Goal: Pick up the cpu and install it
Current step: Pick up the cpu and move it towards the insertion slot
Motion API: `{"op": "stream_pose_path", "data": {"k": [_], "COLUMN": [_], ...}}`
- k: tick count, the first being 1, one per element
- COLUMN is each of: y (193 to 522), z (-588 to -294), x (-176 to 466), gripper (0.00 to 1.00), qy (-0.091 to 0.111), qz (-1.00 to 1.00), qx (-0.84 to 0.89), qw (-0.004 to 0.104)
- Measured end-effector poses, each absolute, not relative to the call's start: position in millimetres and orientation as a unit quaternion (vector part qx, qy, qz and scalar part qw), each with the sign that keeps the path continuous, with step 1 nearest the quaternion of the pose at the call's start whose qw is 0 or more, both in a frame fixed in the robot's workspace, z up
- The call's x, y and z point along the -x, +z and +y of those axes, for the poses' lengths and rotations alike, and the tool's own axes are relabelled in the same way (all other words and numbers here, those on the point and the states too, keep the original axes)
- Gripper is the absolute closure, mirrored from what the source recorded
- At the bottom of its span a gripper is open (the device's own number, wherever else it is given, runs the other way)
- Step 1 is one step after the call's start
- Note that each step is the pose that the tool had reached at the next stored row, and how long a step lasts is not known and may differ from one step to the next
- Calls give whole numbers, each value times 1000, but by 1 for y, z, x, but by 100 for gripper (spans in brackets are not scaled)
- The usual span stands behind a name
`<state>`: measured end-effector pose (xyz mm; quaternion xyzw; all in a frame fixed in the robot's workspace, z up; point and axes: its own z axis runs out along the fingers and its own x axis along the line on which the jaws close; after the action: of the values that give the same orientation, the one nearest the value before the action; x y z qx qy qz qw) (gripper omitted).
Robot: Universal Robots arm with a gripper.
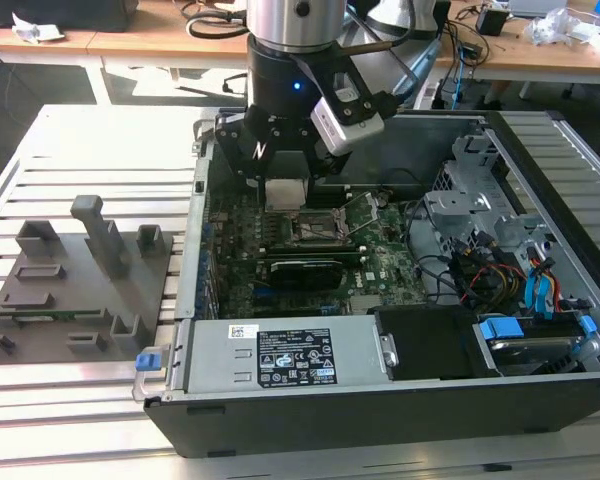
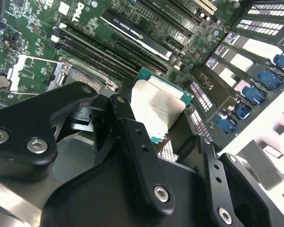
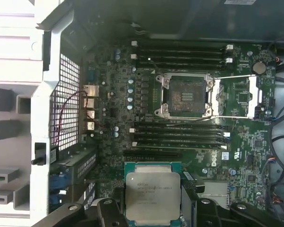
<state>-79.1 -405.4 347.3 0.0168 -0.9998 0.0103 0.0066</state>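
The end effector [image 1: 283, 188] is gripping the cpu [image 3: 154, 196] by its edges, holding it flat above the motherboard [image 1: 380, 250] inside the open computer case [image 1: 400, 415], near the bare socket [image 3: 185, 97] but apart from it. The case is lying on a pale slatted metal worktop [image 1: 80, 140], and a grey moulded fixture [image 1: 80, 275] is sitting on the exterior view's left. Wooden desks [image 1: 130, 42] strewn with cables are standing at the far side of the room

A slatted metal table [image 1: 90, 150] carries 2 things: a computer case [image 1: 380, 410] (open) and a grey fixture [image 1: 70, 290].
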Motion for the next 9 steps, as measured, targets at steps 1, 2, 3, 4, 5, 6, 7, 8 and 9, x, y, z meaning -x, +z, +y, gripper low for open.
{"op": "stream_pose_path", "data": {"k": [1,2,3,4,5,6,7,8,9], "y": [347,346,346,345,345,345,344,343,342], "z": [-405,-405,-405,-405,-405,-405,-405,-405,-405], "x": [78,76,74,73,71,70,67,66,64], "gripper": [45,45,45,45,45,45,45,45,45], "qy": [10,10,10,10,10,10,10,10,10], "qz": [-1000,-1000,-1000,-1000,-1000,-1000,-1000,-1000,-1000], "qx": [-17,-17,-17,-17,-17,-17,-17,-17,-17], "qw": [7,7,7,7,7,7,7,8,8]}}
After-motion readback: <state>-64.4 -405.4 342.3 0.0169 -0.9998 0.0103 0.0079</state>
